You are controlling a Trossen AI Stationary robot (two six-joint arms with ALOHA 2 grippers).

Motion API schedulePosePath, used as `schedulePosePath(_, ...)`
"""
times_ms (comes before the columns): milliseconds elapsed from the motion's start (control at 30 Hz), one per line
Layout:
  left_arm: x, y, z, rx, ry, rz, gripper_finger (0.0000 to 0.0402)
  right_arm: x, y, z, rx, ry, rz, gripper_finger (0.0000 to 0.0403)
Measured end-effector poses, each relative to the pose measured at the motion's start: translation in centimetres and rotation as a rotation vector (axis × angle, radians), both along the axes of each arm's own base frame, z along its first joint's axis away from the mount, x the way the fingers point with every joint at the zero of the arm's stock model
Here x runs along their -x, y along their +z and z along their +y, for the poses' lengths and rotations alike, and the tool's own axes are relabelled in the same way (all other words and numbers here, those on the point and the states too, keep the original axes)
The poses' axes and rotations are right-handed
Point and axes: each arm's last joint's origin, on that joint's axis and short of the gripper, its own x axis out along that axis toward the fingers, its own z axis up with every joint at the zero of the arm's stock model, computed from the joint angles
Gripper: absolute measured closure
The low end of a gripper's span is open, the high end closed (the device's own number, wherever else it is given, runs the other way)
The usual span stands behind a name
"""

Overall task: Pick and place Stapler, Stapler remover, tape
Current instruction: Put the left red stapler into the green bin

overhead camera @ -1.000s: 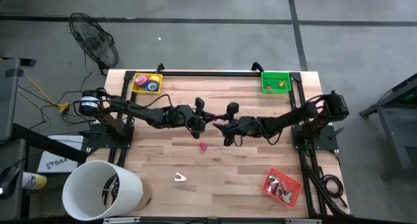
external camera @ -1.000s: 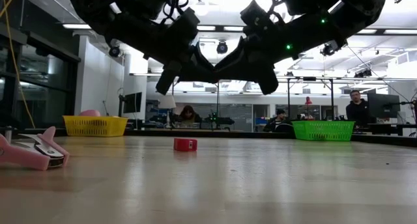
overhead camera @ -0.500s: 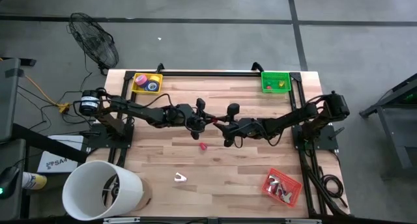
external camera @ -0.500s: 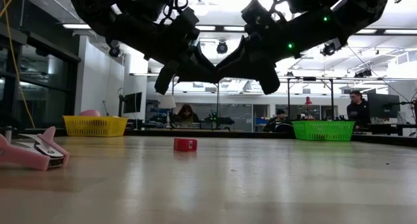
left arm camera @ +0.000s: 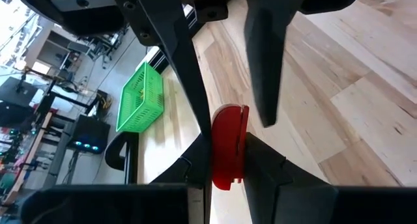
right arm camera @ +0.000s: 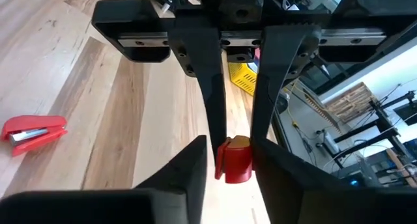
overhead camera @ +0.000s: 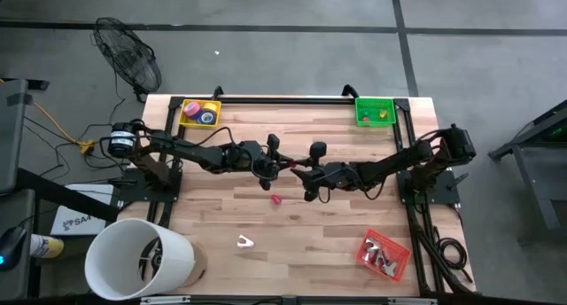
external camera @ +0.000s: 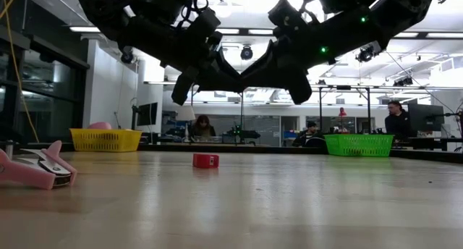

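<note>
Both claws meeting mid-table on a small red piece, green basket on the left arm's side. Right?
Not quite. The high view shows the green basket on the right arm's side. The rest holds: left claw and right claw meet mid-table on the small red piece.

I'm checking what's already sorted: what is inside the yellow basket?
The yellow basket holds a pink item and a bluish round item. Anything beneath them is covered; the two look like rolls of tape.
</note>
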Motion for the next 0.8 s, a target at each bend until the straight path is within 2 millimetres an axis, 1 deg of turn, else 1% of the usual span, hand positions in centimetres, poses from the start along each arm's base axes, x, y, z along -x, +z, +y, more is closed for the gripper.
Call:
schedulePosePath(133, 0.0, 0.0, 0.0, 0.0, 0.001, 0.0, 0.0351, 0.06, -0.17, 0.0, -0.01, -0.001, 0.012, 0.0263)
schedulePosePath(267, 0.0, -0.02, 0.0, 0.0, 0.001, 0.001, 0.0351, 0.11, -0.26, -0.03, -0.006, -0.01, 0.021, 0.026)
schedulePosePath(567, 0.0, -0.02, -0.02, 0.002, -0.005, 0.002, 0.0351, 0.17, -0.39, -0.06, -0.005, -0.017, 0.033, 0.0285)
schedulePosePath(800, 0.0, -0.01, -0.02, 0.003, -0.005, 0.001, 0.0351, 0.2, -0.39, -0.13, 0.004, -0.039, 0.033, 0.0317)
